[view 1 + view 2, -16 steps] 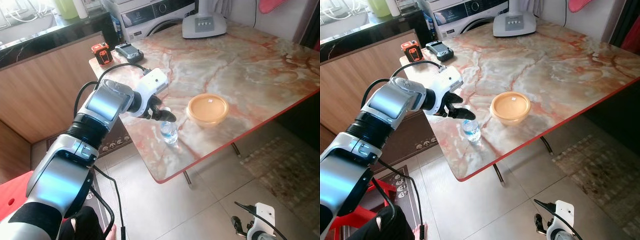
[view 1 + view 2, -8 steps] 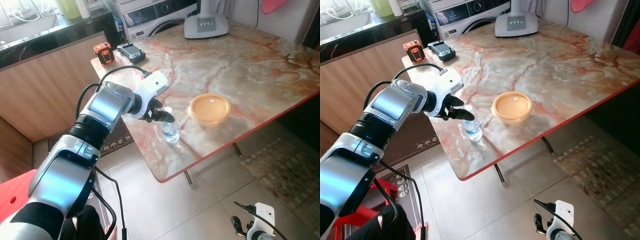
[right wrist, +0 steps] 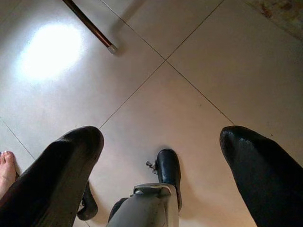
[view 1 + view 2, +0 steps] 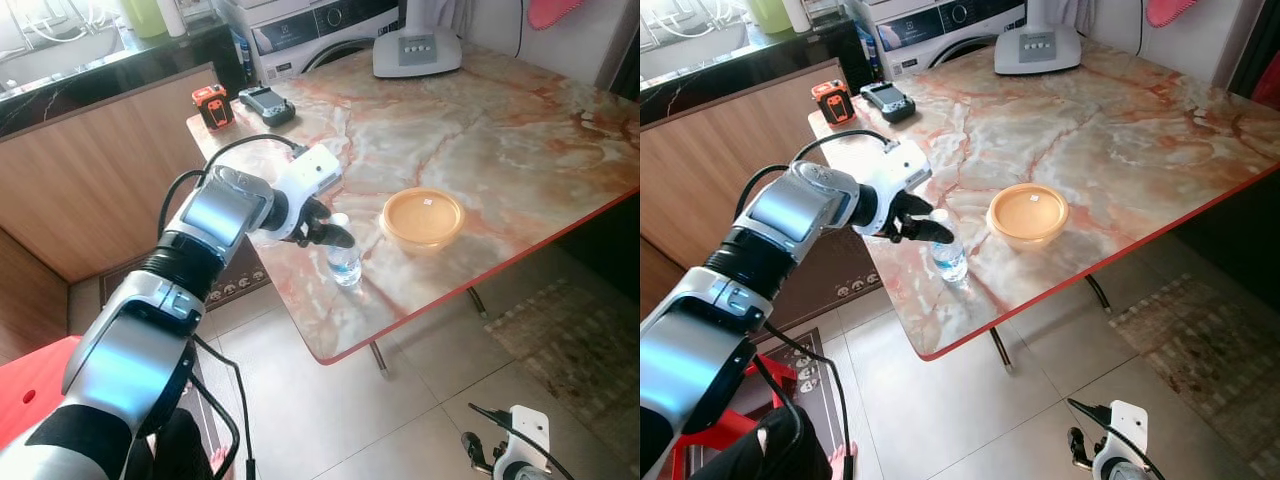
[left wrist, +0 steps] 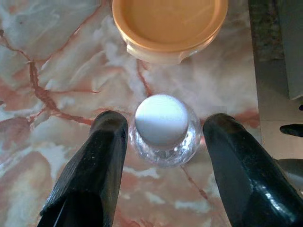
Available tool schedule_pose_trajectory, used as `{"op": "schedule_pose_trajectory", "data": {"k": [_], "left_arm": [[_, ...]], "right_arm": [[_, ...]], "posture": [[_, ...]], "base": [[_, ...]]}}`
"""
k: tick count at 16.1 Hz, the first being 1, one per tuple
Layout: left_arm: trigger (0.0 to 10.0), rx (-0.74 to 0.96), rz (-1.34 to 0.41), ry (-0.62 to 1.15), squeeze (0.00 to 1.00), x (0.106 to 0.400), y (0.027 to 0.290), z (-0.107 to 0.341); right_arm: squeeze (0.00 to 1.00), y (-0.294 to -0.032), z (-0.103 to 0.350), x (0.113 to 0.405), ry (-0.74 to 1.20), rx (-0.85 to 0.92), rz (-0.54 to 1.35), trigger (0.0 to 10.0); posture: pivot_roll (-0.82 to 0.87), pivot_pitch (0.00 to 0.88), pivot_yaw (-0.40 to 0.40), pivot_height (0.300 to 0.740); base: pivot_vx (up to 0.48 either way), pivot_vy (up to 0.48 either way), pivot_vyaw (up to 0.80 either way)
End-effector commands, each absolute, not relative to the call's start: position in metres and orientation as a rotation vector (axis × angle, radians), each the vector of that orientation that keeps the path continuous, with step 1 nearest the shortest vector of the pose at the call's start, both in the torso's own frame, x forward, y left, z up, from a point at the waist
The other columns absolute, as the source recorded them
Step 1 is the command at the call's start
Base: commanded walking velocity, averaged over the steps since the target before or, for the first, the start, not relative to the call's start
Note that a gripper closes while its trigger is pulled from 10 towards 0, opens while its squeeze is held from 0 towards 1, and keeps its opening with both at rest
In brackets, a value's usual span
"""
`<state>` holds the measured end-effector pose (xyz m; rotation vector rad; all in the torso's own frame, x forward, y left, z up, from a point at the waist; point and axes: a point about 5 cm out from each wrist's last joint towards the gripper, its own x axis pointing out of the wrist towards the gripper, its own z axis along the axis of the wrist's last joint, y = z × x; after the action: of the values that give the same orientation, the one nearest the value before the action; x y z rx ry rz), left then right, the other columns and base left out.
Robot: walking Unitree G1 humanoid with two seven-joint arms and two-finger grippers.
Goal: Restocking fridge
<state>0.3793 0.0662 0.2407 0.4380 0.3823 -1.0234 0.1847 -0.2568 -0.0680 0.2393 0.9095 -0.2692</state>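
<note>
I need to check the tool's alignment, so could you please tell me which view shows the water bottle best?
The left wrist view: the water bottle stands centred between the left tool's open fingers, white cap up. Both eye views show it small, at the table edge, partly behind that tool.

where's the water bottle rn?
Water bottle stands upright near the marble table's front edge, between the open left gripper's fingers, with the orange bowl on its right.

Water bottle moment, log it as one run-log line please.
left gripper: open, fingers either side of water bottle | bottle: upright on marble table near orange bowl | right gripper: open, idle above floor
</note>
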Motion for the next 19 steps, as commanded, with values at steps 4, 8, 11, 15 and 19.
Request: {"op": "schedule_pose_trajectory", "data": {"k": [4,8,11,15,19], "left_arm": [[10.0,0.444,-1.017,0.363,0.0,0.3818,0.0683,0.2467],[9.7,0.44,-0.989,0.359,0.0,0.3851,0.0704,0.2454],[10.0,0.424,-0.992,0.346,0.0,0.3857,0.0683,0.2438],[9.8,0.427,-1.0,0.332,0.0,0.3861,0.0664,0.2466],[0.0,0.431,-0.99,0.339,0.0,0.3877,0.068,0.2436]], "right_arm": [[0.0,-0.2525,-0.0709,0.1819,0.92,0.26,-0.271,10.0],[0.0,-0.2526,-0.0708,0.1819,0.92,0.259,-0.27,10.0],[0.0,-0.2526,-0.0708,0.1819,0.919,0.262,-0.271,10.0],[0.0,-0.2527,-0.0708,0.1819,0.919,0.262,-0.272,10.0],[0.0,-0.2525,-0.0707,0.182,0.918,0.263,-0.271,10.0]], "posture": [[-0.06,0.042,0.164,0.74],[-0.06,0.044,0.163,0.74],[-0.07,0.046,0.165,0.74],[-0.07,0.047,0.165,0.74],[-0.06,0.049,0.166,0.74]], "base": [[0.0,0.0,0.0],[0.0,0.0,0.0],[0.0,0.0,0.0],[0.0,0.0,0.0],[0.0,0.0,0.0]]}}
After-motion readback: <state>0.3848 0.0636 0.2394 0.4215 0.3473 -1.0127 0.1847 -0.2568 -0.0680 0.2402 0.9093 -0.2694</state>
